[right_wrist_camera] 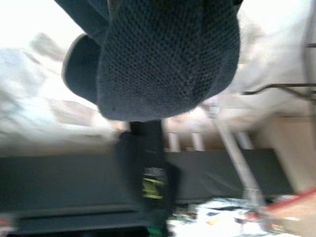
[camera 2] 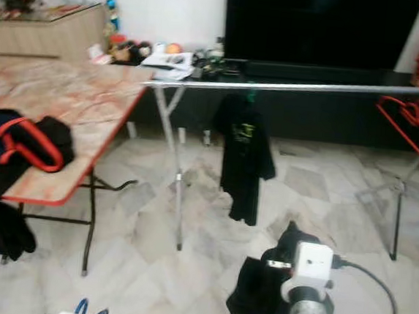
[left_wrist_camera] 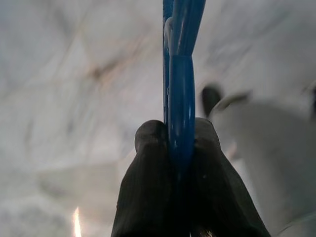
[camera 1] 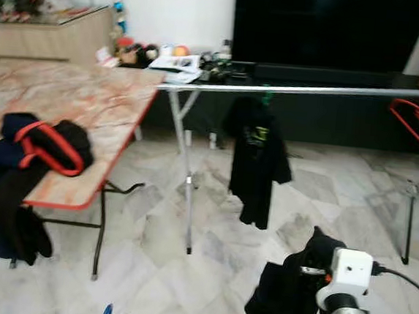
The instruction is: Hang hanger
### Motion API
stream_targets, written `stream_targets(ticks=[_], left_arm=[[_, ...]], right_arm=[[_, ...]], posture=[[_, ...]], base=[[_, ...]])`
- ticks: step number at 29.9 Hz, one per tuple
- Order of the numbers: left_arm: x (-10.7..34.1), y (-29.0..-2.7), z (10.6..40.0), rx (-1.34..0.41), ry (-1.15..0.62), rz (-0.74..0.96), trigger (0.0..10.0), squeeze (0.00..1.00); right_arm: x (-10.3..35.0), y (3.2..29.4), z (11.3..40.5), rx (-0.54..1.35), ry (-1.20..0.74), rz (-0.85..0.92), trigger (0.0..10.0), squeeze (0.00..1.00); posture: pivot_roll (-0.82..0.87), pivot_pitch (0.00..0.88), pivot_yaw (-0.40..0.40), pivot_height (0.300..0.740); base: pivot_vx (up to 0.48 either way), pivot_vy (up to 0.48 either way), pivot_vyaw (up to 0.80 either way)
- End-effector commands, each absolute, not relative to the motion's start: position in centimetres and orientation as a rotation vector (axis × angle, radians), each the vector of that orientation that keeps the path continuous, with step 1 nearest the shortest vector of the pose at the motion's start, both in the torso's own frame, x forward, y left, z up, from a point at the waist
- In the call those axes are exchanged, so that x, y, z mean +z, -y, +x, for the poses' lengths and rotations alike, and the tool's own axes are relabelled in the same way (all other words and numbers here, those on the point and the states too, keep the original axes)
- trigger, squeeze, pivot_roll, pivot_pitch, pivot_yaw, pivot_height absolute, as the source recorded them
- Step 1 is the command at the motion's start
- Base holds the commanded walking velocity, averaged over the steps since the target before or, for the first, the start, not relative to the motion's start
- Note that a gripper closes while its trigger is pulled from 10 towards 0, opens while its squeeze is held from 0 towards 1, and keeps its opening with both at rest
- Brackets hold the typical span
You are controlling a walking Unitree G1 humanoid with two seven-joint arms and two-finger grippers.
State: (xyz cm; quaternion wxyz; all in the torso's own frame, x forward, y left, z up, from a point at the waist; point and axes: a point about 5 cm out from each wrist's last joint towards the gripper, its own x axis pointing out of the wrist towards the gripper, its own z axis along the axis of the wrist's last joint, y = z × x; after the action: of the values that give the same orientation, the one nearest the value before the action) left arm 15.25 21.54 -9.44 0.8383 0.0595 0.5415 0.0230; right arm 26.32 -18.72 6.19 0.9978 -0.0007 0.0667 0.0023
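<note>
Left pincer (left_wrist_camera: 180,148) clenched on blue hanger (left_wrist_camera: 180,98), low; right arm raised, dark garment (camera 1: 290,289) draped over it.

Head pair: high, facing forward and down, well back from the rail (camera 1: 303,89) and table (camera 1: 89,102). Left wrist: close along fingers (left_wrist_camera: 148,187) toward floor. Right wrist: pressed near dark cloth (right_wrist_camera: 168,59), sharing the rail.

Blue hanger (left_wrist_camera: 180,98) cut off by frame; dark garment (right_wrist_camera: 163,54) partly hides right end effector.
</note>
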Motion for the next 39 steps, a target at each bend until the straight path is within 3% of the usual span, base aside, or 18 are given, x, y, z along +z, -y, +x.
stream_targets(ticks=[1, 18, 39], left_arm=[[-9.4, -21.6, 15.4, 0.036, -1.142, 0.138, 10.0, 0.00], [-9.2, -26.3, 12.3, 0.081, -1.182, 0.147, 10.0, 0.00], [-9.6, -24.1, 13.0, 0.062, -1.174, 0.129, 10.0, 0.00]], right_arm=[[6.7, 19.2, 26.5, -0.009, -0.106, -0.014, 10.0, 0.00], [7.0, 18.6, 27.1, 0.003, -0.076, -0.022, 10.0, 0.00], [7.3, 17.8, 27.1, 0.026, -0.053, -0.058, 10.0, 0.00]], posture=[[-0.13, 0.000, 0.079, 0.740], [-0.12, 0.000, 0.083, 0.740], [-0.11, 0.000, 0.080, 0.740]], base=[[0.000, 0.450, 0.00], [0.000, 0.446, 0.00], [0.000, 0.445, 0.00]])
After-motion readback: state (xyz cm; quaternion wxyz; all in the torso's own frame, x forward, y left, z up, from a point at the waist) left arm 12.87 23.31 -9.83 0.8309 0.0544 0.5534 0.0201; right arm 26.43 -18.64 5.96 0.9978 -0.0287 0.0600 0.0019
